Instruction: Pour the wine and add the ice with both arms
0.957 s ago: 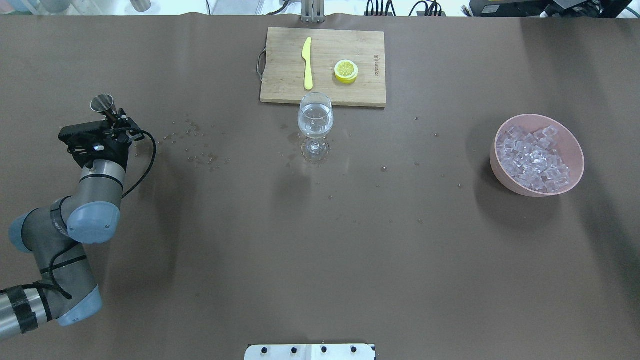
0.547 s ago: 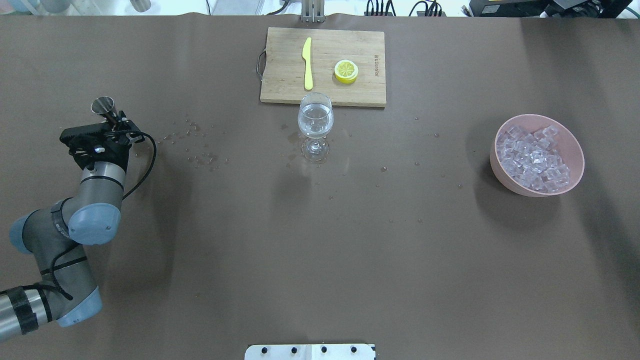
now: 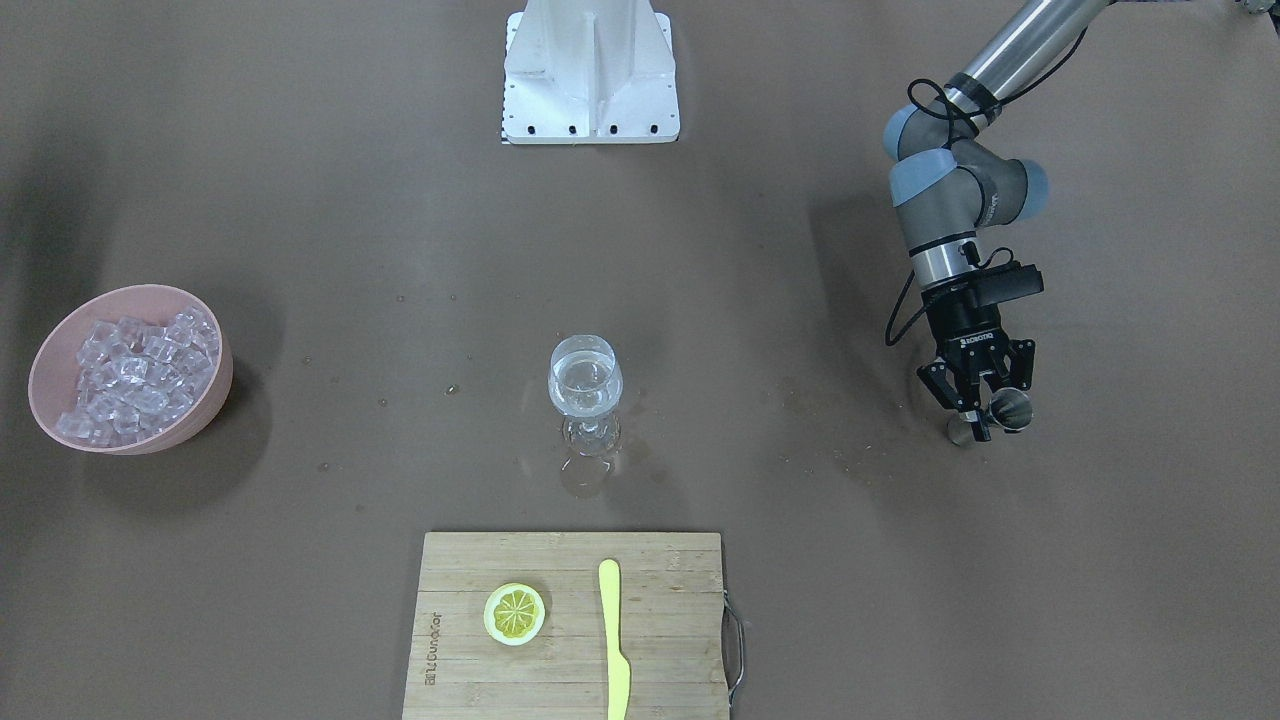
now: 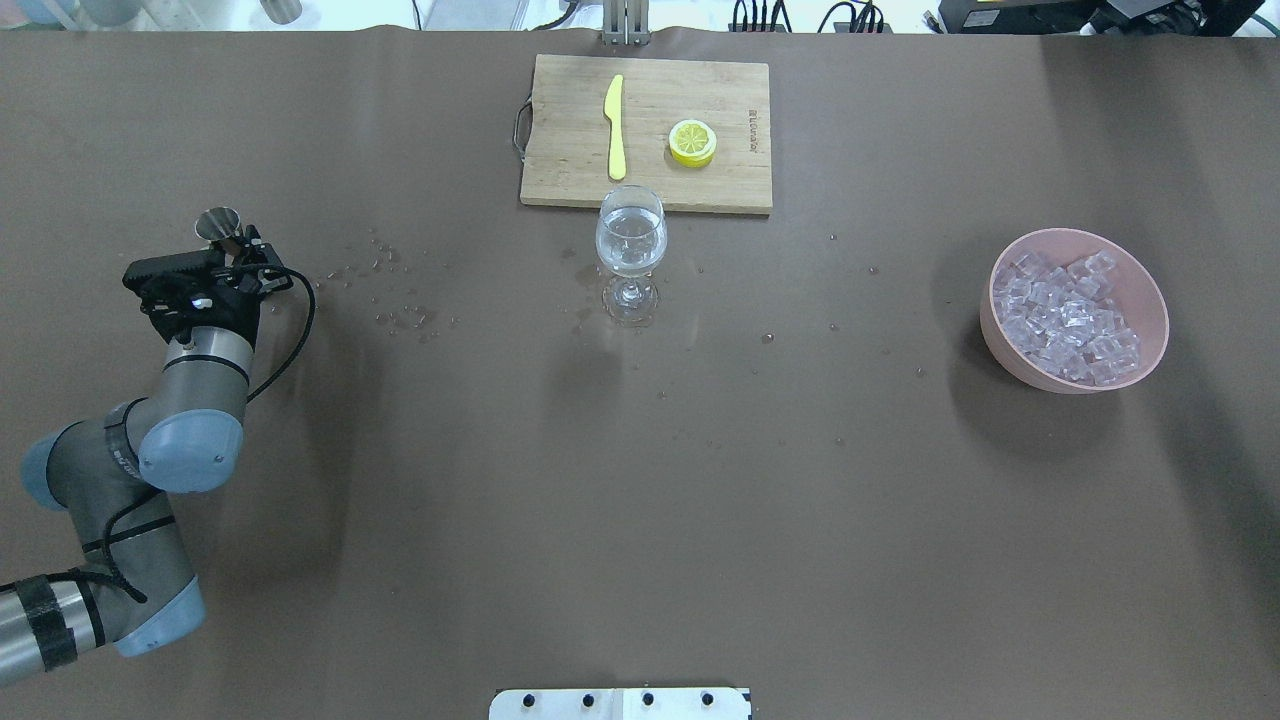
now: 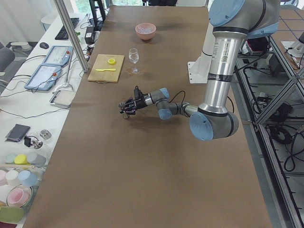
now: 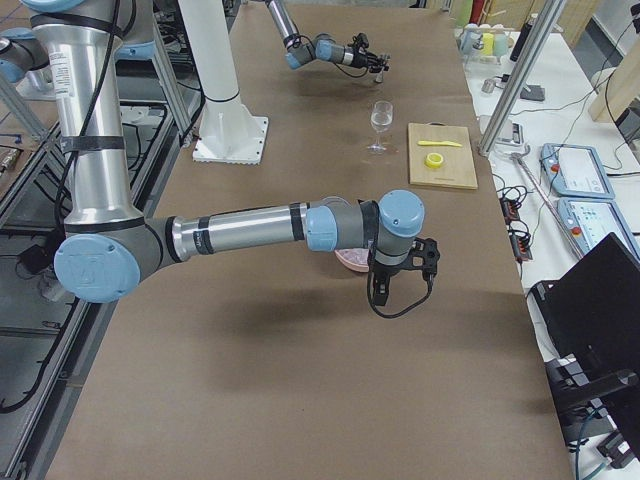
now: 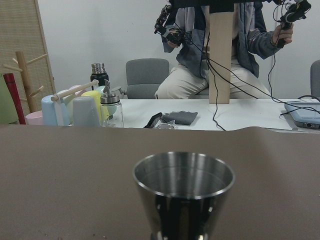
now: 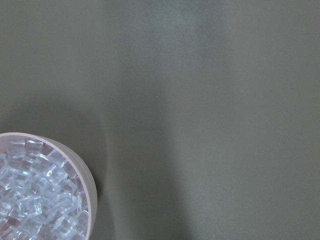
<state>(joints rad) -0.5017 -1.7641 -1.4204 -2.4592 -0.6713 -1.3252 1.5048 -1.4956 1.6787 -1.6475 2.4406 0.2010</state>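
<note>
our left gripper [image 3: 984, 418] is opening to let go of the small shiny steel measuring cup [image 7: 183, 189] upright, probably to park it, since the clear colourless wine [image 4: 630, 254] sits in the stemmed glass [image 4: 630, 296]. right gripper [image 6: 380, 283]: can't tell.

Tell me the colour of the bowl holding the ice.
Pale pink; the bowl shows best in the overhead view.

overhead: far, down | front: opposite, steep | right wrist: close | shared: ice [image 4: 1068, 315]
</note>
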